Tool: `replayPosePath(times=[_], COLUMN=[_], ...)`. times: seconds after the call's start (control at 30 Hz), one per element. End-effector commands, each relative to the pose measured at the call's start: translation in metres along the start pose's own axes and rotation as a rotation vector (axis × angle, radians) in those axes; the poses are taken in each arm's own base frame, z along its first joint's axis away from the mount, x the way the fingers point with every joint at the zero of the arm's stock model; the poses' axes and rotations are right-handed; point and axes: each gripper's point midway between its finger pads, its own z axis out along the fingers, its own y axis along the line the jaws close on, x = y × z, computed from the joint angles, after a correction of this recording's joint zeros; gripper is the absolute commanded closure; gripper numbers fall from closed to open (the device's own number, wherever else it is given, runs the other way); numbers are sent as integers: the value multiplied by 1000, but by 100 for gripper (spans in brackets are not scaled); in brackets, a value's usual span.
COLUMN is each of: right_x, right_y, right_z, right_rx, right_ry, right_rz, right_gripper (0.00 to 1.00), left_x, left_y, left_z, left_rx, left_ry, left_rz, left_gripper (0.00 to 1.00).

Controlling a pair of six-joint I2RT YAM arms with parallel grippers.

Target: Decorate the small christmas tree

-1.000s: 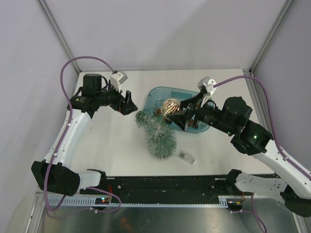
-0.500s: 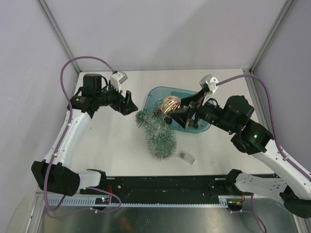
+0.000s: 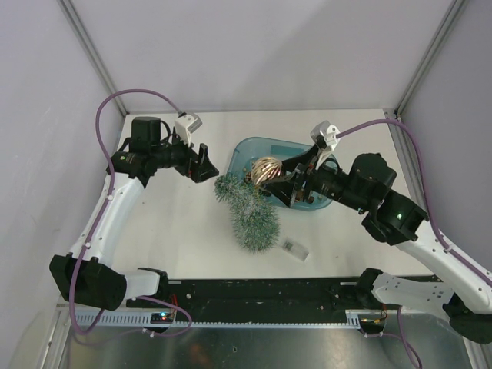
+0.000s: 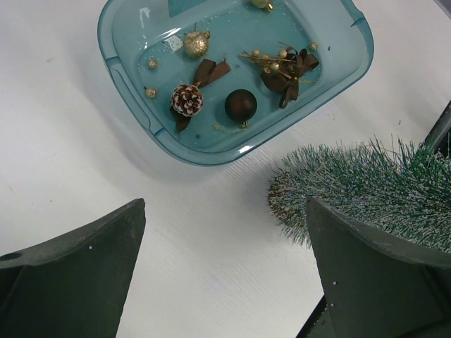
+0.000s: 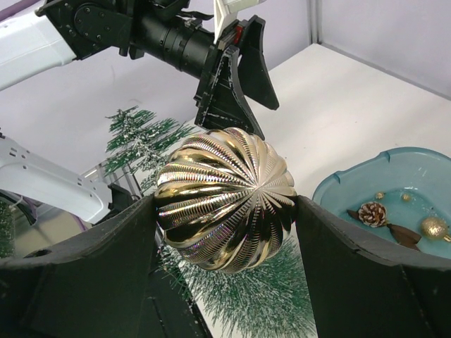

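The small christmas tree (image 3: pixel 250 210) stands upright on the white table, near the teal tub (image 3: pixel 243 154); it shows in the left wrist view (image 4: pixel 366 186) and under the ball in the right wrist view (image 5: pixel 275 296). My right gripper (image 3: pixel 270 178) is shut on a ribbed gold ball ornament (image 3: pixel 265 169) (image 5: pixel 225 199) and holds it in the air above the tree's upper part. My left gripper (image 3: pixel 202 163) is open and empty, just left of the tree tip (image 4: pixel 282 204).
The tub (image 4: pixel 130 77) holds a pinecone (image 4: pixel 187 100), a dark brown ball (image 4: pixel 240 105), a small gold ball (image 4: pixel 196 44) and brown bows (image 4: pixel 289 67). A small clear piece (image 3: pixel 294 248) lies on the table near the tree's base.
My right gripper still holds the gold ball and has barely moved. The left arm has not moved.
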Motion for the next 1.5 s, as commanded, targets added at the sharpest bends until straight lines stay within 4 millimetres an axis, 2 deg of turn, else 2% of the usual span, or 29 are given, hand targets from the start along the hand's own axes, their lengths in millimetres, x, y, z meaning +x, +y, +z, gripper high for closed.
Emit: replayPosePath(times=[0.0, 0.5, 0.67, 0.87, 1.03, 1.47], right_x=[-10, -9, -6, -13, -18, -9], right_y=[6, 7, 4, -7, -7, -8], right_z=[1, 7, 6, 8, 12, 10], right_rx=[-22, -40, -26, 9, -7, 0], right_ry=[-46, -50, -51, -82, -100, -84], right_rz=[-2, 3, 1, -19, -20, 0], right_gripper=[63, 63, 60, 58, 58, 58], left_x=[-13, -10, -10, -10, -10, -10], left_y=[-9, -8, -9, -10, -10, -11], left_z=[-8, -7, -7, -8, -8, -9], left_rx=[23, 22, 24, 27, 26, 31], left_ry=[-38, -32, -34, -35, -37, -37], left_rz=[-4, -3, -3, -3, -3, -4], left_gripper=[0, 0, 0, 0, 0, 0])
